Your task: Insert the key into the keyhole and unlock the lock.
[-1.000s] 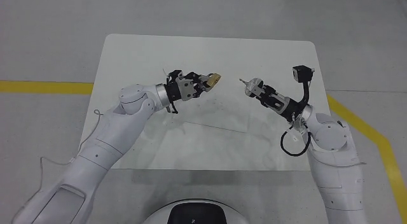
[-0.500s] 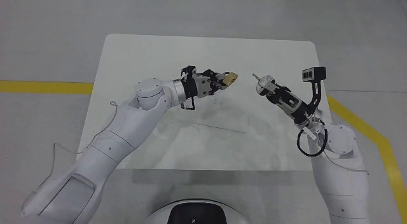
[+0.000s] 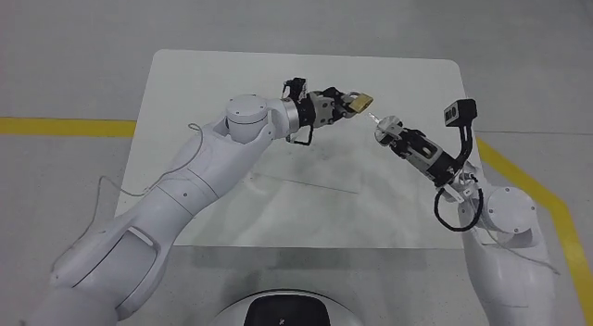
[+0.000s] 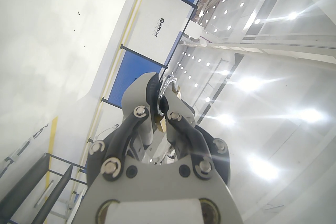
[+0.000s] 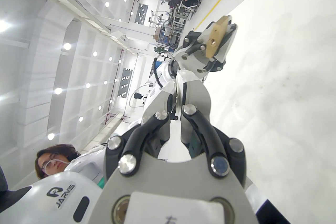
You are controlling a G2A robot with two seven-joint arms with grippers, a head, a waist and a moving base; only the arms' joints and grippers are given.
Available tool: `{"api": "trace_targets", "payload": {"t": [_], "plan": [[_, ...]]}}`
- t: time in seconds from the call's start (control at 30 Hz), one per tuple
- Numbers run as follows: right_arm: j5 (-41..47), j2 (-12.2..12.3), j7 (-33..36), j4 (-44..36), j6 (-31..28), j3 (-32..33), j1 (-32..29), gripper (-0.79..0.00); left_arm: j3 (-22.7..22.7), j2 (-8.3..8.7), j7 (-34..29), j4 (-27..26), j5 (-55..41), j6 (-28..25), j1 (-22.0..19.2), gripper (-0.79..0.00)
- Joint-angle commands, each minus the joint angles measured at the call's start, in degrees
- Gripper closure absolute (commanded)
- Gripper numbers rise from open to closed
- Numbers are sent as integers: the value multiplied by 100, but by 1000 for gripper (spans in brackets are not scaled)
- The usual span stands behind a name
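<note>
A brass padlock (image 3: pixel 361 101) hangs above the white table (image 3: pixel 213 85), with my left gripper (image 3: pixel 350 103) shut on it. In the left wrist view its silver shackle (image 4: pixel 167 83) and a bit of brass body (image 4: pixel 160 125) show between the fingers (image 4: pixel 143 93). My right gripper (image 3: pixel 383 126) is shut on a small silver key (image 3: pixel 373 118), whose tip points at the padlock a short gap away. The right wrist view looks past its own closed fingers (image 5: pixel 194 96) to the padlock's (image 5: pixel 216 37) bottom face with the keyhole (image 5: pixel 212 42). There the key is hidden.
Both grippers are held in the air over the table's far right part. The table's right edge (image 3: pixel 466 113) is close to the right arm. Grey floor with a yellow line (image 3: pixel 65 127) surrounds the table.
My left arm has swung right and a little farther out, carrying the padlock toward the key. The right gripper shifted slightly right, then held. The gap between key and padlock has narrowed.
</note>
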Motion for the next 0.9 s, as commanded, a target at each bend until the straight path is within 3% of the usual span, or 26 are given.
{"api": "trace_targets", "payload": {"t": [0.0,0.53,0.7,0.87], "plan": [[100,3,68,-76,-73,41,-35,0,-61,-30,-297,39,-282,73,40,0],[58,3,14,-53,-69,48,-31,0,-96,-37,-431,34,-436,106,64,0],[223,2,-160,391,460,-110,387,0,-96,-37,-431,34,-436,106,64,0],[402,27,-484,-8,1234,178,215,0,-96,-37,-431,34,-436,106,64,0]]}}
